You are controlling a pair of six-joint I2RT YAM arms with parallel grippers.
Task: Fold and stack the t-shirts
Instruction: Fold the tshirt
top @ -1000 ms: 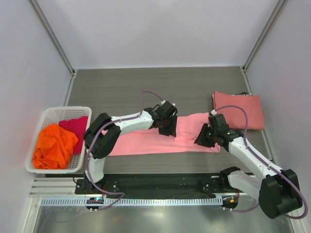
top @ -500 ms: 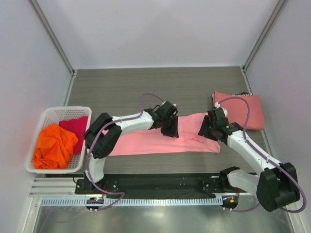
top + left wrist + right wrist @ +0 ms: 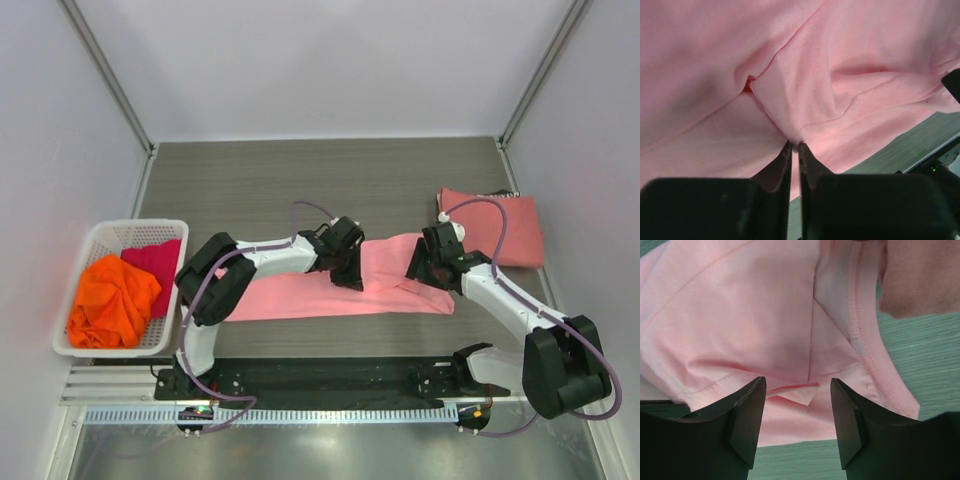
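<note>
Two pincers sat low over the light pink shirt (image 3: 300,295), and from above their fingers were hidden under the black wrists. The left pincer (image 3: 794,146), the one nearer the white basket (image 3: 100,232), was pressed together, pinching a small fold of the pink cloth at its tips. In that close view the shirt filled almost everything and ran off the edges. The right pincer (image 3: 797,385), farther from the basket, was spread wide just above the shirt, near its neck band.

Inside the basket, an orange shirt (image 3: 112,300) lay bunched up and covered part of a magenta shirt (image 3: 158,262).

The pink shirt lay on the grey surface (image 3: 250,190), right of the basket, in one long strip. It looked smooth at the end near the basket and wrinkled and doubled over at the far end. A salmon-red shirt (image 3: 495,225) lay folded farthest from the basket. Something dark peeked out behind it, too small to make out.
</note>
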